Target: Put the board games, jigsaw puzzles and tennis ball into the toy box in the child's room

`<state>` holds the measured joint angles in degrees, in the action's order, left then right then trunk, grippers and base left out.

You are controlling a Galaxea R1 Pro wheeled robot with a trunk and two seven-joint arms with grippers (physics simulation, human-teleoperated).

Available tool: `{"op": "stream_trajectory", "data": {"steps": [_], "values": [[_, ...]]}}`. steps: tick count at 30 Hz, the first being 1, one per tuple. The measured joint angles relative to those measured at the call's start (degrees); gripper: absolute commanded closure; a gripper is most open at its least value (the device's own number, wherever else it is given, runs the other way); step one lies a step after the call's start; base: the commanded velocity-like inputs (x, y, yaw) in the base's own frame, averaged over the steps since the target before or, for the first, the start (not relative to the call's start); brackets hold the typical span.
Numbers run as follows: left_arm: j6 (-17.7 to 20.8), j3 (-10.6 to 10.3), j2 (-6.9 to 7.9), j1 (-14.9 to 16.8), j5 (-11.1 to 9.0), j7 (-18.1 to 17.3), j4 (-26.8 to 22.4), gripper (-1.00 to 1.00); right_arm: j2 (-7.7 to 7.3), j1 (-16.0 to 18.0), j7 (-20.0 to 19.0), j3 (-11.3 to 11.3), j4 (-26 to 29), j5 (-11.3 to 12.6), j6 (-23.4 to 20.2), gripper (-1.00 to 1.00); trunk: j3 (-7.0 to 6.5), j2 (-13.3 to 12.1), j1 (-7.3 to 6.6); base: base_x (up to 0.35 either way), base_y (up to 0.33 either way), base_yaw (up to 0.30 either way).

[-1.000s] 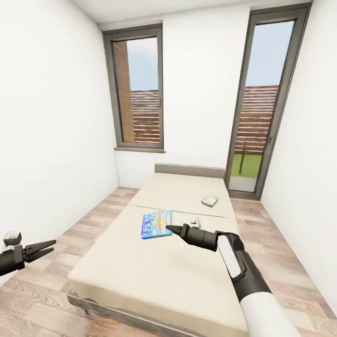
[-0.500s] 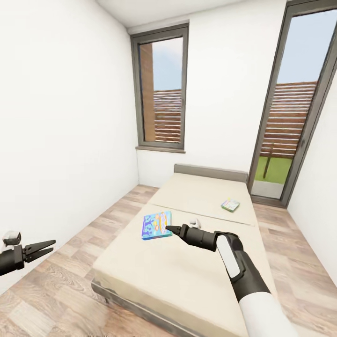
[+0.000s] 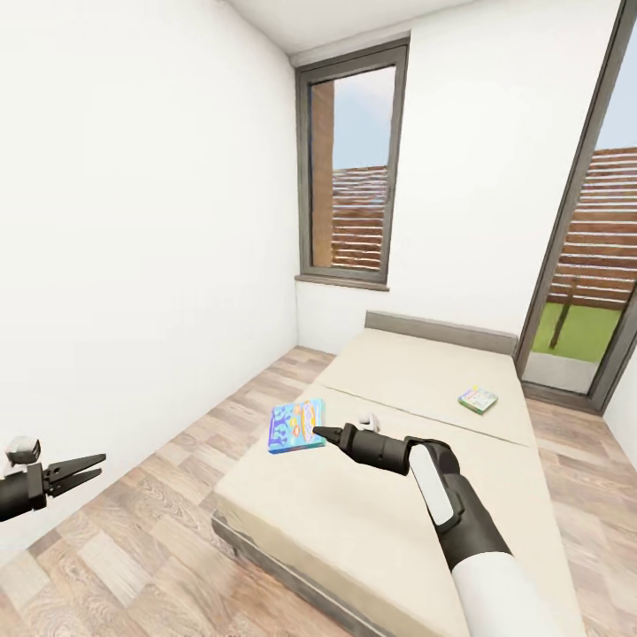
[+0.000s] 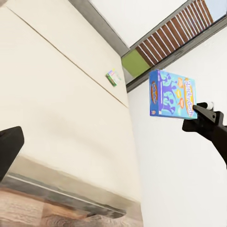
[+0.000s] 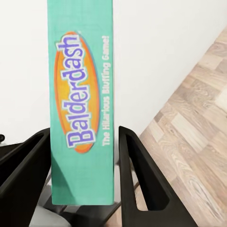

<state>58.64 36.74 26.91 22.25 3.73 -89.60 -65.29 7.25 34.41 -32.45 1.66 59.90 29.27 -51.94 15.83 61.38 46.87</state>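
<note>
Right gripper (image 3: 318, 433) clamped on blue game (image 3: 296, 425), held above bed (image 3: 372, 495). Second game (image 3: 478, 400) flat on mattress. Left gripper (image 3: 88, 464) spread, empty.

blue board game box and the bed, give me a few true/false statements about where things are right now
1. The flat blue board game box is clamped in the right gripper. True.
2. The blue box lies flat on the beige mattress. False: it is held off the low beige bed, as the left wrist view shows.
3. A small green and white game box lies on the bed near the grey headboard. True.
4. The left gripper holds a jigsaw sheet. False: it is open and holds nothing.
5. The box edge reads Monopoly. False: in the right wrist view it reads Balderdash.
</note>
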Motion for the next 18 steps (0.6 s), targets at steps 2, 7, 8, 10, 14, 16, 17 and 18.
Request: {"op": "stream_trajectory", "data": {"steps": [2,7,8,10,14,16,17,18], "values": [[0.0,0.0,0.0,0.0,0.0,0.0,0.0,-1.0,0.02,0.0,0.0,0.0,0.0,0.0,0.0,1.0,-0.29,-0.8,-0.44,0.0,0.0,0.287],[0.0,0.0,-0.07,0.0,0.1,0.0,0.0,-1.0,0.0,0.0,0.0,0.0,0.0,0.0,0.0,1.0,-1.02,-2.8,-1.54,0.0,0.0,0.287],[0.0,0.0,-0.06,0.0,0.1,0.0,0.0,-1.0,0.0,0.0,-0.1,0.0,0.1,0.0,0.0,1.0,-1.16,-3.2,-1.76,0.0,0.0,0.287],[-0.1,0.0,-0.08,0.0,0.1,0.0,0.0,-1.0,0.0,0.0,-0.1,0.0,0.1,0.0,-0.1,1.0,-1.45,-4.0,-2.2,0.0,0.0,0.287],[-0.1,0.0,-0.09,0.0,0.1,0.0,0.0,-1.0,0.0,0.0,-0.1,0.0,0.1,0.0,0.0,1.0,-2.03,-5.6,-3.08,0.0,0.0,0.287],[-0.1,-0.1,-0.09,0.0,0.1,0.0,0.0,-1.0,0.0,0.0,-0.1,0.0,0.1,0.0,0.0,1.0,-2.32,-6.4,-3.52,0.0,0.0,0.287],[-0.1,-0.2,-0.09,0.0,0.1,0.0,0.0,-1.0,-0.02,0.0,-0.1,0.0,0.1,0.0,0.0,1.0,-2.46,-6.8,-3.74,0.0,0.0,0.287],[-0.1,-0.2,-0.09,0.0,0.1,0.0,0.0,-1.0,-0.03,0.0,-0.1,0.0,0.1,0.0,0.0,1.0,-2.61,-7.2,-3.96,0.0,0.0,0.287]]}}
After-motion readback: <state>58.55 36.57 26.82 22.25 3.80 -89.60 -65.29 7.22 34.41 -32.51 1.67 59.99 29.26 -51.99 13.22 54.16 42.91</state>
